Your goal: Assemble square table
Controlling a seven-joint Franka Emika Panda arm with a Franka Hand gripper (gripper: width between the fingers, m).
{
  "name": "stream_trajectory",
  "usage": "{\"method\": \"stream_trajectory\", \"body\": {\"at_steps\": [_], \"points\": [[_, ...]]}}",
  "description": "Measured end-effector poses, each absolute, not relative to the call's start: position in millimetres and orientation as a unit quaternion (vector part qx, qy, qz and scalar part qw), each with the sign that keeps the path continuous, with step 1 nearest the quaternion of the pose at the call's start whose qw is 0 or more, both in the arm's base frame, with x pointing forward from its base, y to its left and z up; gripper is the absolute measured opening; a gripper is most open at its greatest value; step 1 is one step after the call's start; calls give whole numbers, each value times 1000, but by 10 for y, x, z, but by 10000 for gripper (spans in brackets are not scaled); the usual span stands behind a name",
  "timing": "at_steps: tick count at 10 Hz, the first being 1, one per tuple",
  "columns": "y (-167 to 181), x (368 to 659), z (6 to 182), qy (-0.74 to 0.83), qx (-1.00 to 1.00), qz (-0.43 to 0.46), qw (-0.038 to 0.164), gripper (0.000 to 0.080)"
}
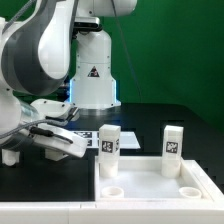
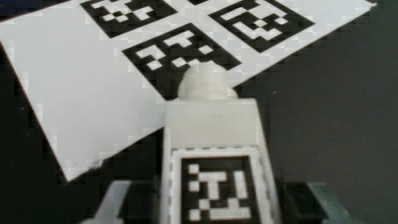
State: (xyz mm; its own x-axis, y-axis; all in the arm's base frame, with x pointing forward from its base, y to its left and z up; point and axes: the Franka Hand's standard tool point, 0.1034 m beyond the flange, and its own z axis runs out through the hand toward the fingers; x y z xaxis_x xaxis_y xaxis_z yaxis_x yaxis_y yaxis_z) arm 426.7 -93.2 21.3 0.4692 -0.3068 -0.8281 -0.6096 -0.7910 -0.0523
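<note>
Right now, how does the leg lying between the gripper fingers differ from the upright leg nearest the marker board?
The lying leg is held just above the black table, off the slab; the upright leg stands at a slab corner. The lying leg sits inside the gripper; the upright leg stands free. Both are white and carry a square tag.

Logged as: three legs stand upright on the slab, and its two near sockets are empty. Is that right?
Not quite. Only two legs stand upright on the slab, not three, as the exterior view shows. Its two near sockets are empty.
</note>
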Motion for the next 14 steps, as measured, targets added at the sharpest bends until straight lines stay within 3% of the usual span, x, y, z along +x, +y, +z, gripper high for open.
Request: {"method": "stream_trajectory", "body": {"at_steps": [2, 6, 10, 14], "points": [[-931, 4627, 635, 248, -872, 379, 183, 282], [-926, 4802, 659, 259, -922, 249, 146, 282], [-648, 5637, 1184, 199, -970, 72, 120, 284], [-622, 5577, 1150, 204, -975, -39, 77, 284]]}}
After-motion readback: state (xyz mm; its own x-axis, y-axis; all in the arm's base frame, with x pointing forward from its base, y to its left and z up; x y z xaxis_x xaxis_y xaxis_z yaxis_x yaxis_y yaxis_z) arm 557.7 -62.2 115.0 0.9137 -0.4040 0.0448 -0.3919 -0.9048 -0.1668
